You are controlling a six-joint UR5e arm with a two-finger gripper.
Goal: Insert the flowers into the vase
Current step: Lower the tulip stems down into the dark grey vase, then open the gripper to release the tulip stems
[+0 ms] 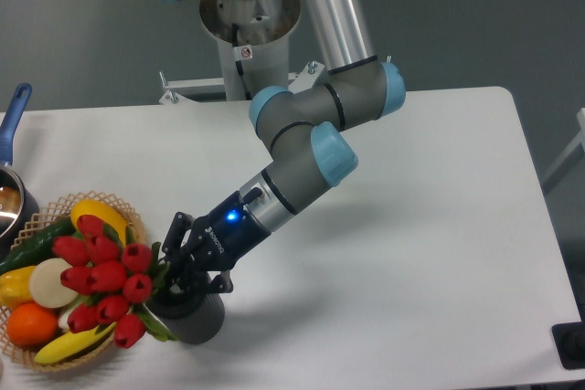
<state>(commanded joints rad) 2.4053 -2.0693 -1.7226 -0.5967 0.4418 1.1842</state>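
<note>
Now tool (176,273) closed on flowers (105,282), above vase (192,315)

Evenly lit, bright, diffuse overhead light. Bench (439,226) white, near blown out, no hard glare. Soft shadow under arm (302,166) and right of vase (194,317). Blue LED glowing on hand (183,267). Slight softness overall; mild blur at frame corners.

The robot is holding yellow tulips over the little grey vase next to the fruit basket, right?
Not quite: the tulips are red, not yellow. The camera view shows their red buds bunched at the gripper, just over the grey vase, which stands right beside the fruit basket. The yellow things you see are fruit in the basket.
</note>
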